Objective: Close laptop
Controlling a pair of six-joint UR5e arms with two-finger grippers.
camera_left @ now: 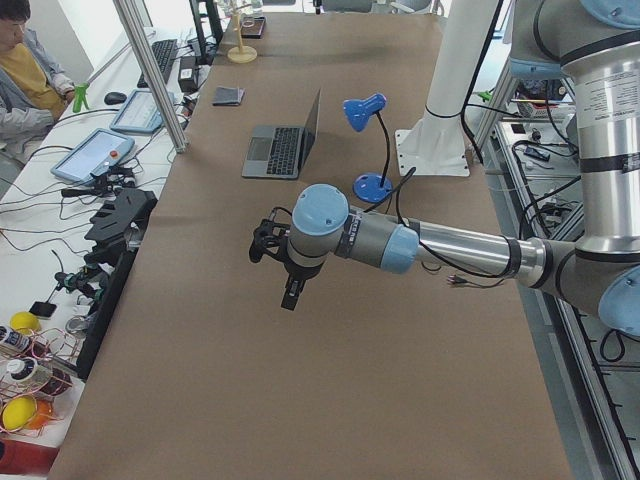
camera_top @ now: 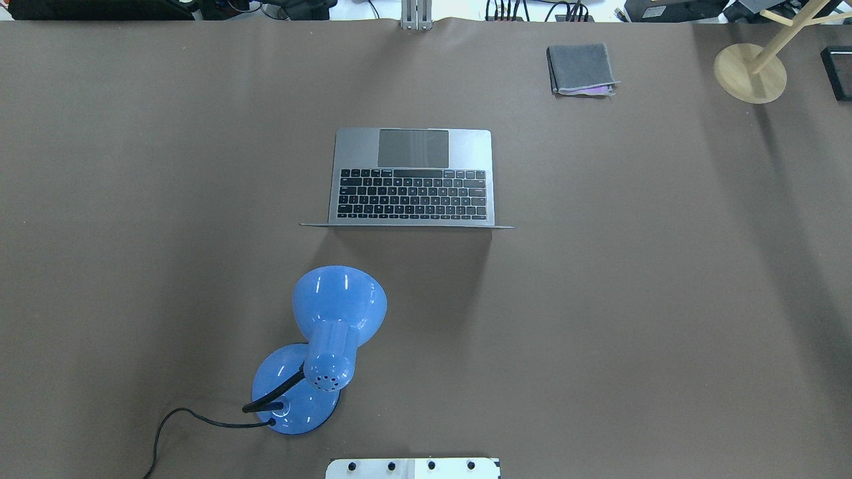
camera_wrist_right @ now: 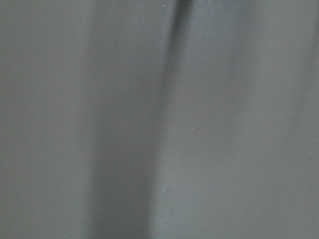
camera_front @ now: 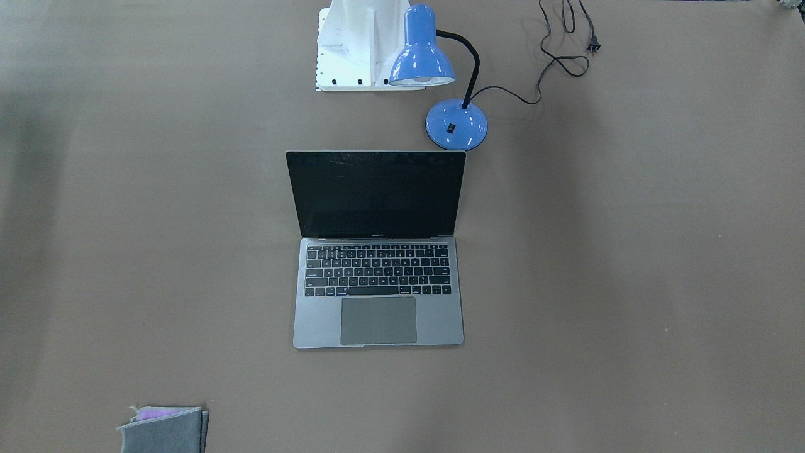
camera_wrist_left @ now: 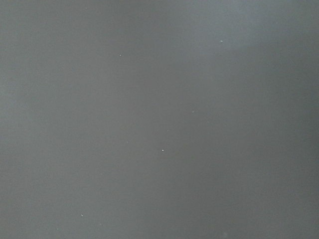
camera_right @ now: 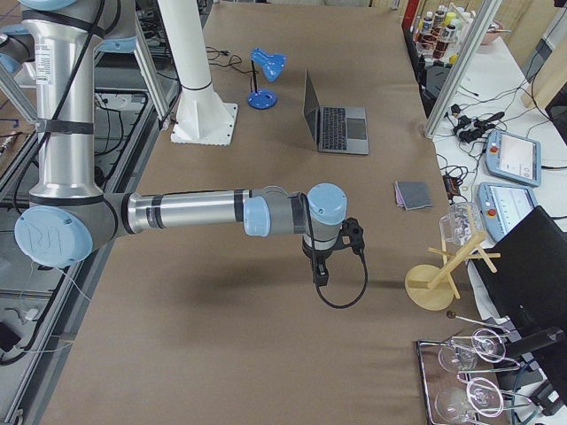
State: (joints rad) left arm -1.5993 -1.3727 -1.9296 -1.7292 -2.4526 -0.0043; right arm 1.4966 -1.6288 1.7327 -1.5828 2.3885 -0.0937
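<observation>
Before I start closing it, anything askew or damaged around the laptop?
Nothing serious. The laptop sits open and square, with faint light marks near the dark screen's top edge. The blue lamp is unplugged, its plug lying loose on the table.

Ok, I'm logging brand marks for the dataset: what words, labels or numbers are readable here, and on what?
No text is legible enough to quote.
laptop: a small white wordmark on the bezel under the screen, too small to read.
keys: white legends, too small to read.
blue joint cap on the right arm: a pale logo, blurred.
desk lamp: no marking seen.
</observation>
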